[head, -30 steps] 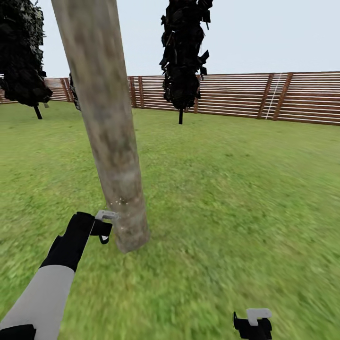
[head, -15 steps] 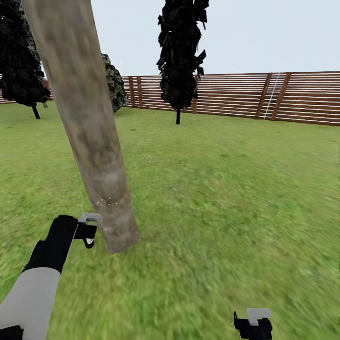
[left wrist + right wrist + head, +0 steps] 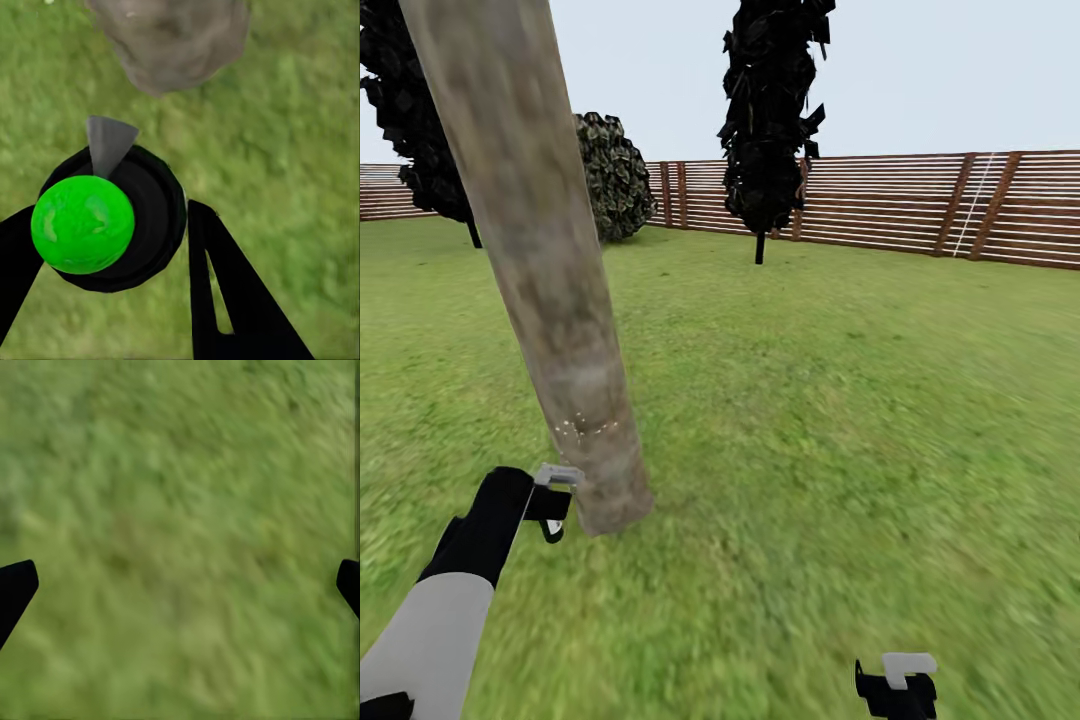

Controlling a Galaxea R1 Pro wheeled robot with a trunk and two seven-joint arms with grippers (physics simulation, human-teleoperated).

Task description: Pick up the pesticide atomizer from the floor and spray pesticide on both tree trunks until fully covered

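A thick, pale grey-brown tree trunk [image 3: 550,290] rises from the lawn at the left, with faint white specks low on its bark. My left gripper [image 3: 550,503] hovers just left of the trunk's base [image 3: 176,41]. It is shut on the pesticide atomizer [image 3: 142,225], a black round body with a bright green ball [image 3: 82,223] on top. The atomizer's grey nozzle [image 3: 109,142] points toward the trunk. My right gripper [image 3: 895,685] hangs low at the front right over bare grass. It is open, its fingertips [image 3: 19,581] far apart.
Green lawn [image 3: 840,400] spreads all around. A brown slat fence [image 3: 920,205] closes the back. Two black column-shaped trees [image 3: 770,120] [image 3: 420,130] and a round dark bush [image 3: 610,175] stand near the fence, far from me.
The whole view has swung, so the camera moved: the fence and black trees sit further right and the bush has come into sight. My left gripper stays beside the trunk's base.
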